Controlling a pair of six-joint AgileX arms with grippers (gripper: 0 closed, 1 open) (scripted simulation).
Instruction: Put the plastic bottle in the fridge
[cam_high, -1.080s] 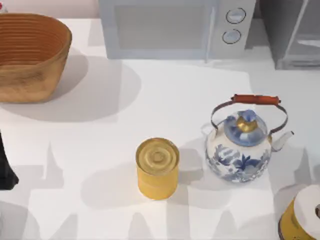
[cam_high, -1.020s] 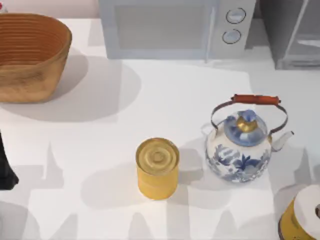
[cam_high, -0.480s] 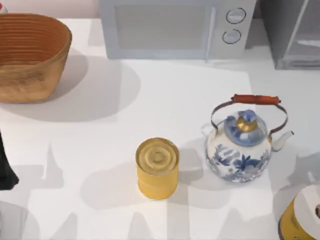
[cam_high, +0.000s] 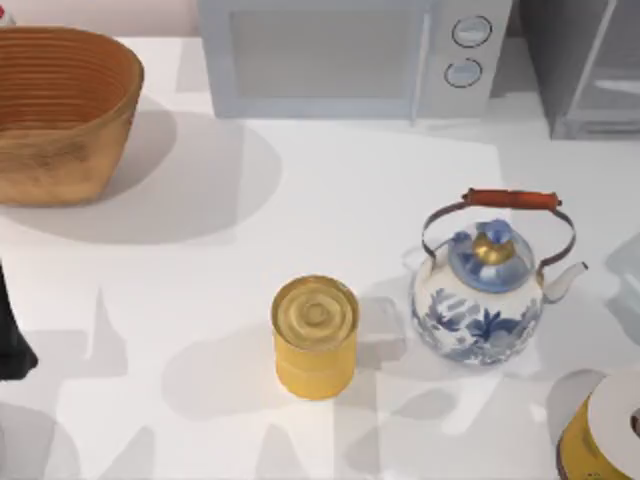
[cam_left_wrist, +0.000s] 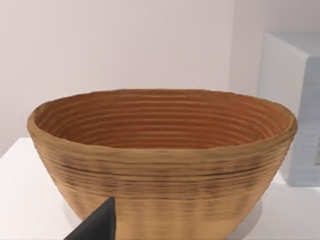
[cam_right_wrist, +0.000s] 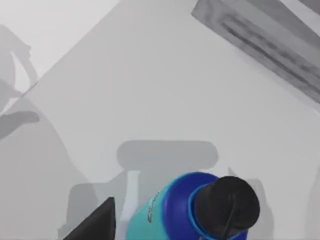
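1. Plastic bottle (cam_right_wrist: 192, 212), blue with a black cap, sits beneath the right arm's wrist camera, over the white table (cam_right_wrist: 150, 100).
2. Whether the right gripper clasps it cannot be told.
3. Fridge (cam_high: 590, 65) stands at the table's far right.
4. Left arm (cam_high: 12, 335) waits at the left edge, facing the basket (cam_left_wrist: 160, 155).

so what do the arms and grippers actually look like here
Little of them is in frame. In the top view the left arm is a plain black, tapering shape at the table's left edge, with no cables or markings visible. In each wrist view a matte black, wedge-shaped finger tip pokes in: the left gripper's fingertip and the right gripper's fingertip.
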